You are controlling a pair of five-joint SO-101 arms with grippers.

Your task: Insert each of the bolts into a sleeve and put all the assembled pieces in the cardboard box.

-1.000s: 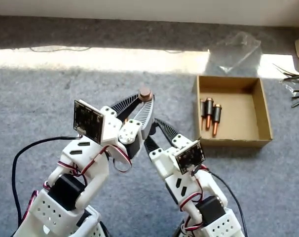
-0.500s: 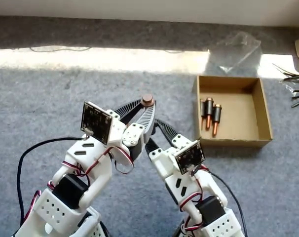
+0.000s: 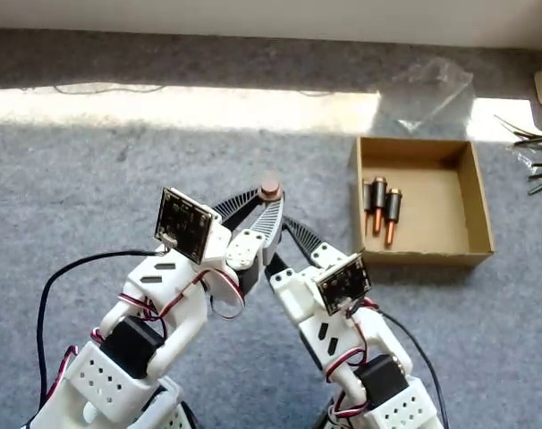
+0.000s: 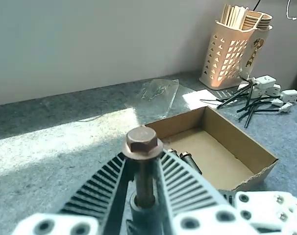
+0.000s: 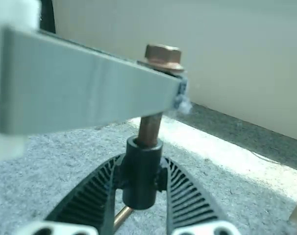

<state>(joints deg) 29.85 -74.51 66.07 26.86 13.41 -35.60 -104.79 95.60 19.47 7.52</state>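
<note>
My left gripper is shut on a copper bolt, held upright just under its hex head. The bolt's shank enters the top of a black sleeve. My right gripper is shut on that sleeve from below, and it sits beside the left one in the high view. One left finger crosses the right wrist view as a grey bar. The cardboard box lies to the right with three assembled pieces in it.
A clear plastic bag lies behind the box. Black cable ties and a white adapter lie at the far right. A perforated holder with sticks stands by the wall. Grey carpet covers the table to the left.
The left arm has brought the bolt straight down over the sleeve. The right arm has stayed where it was.
</note>
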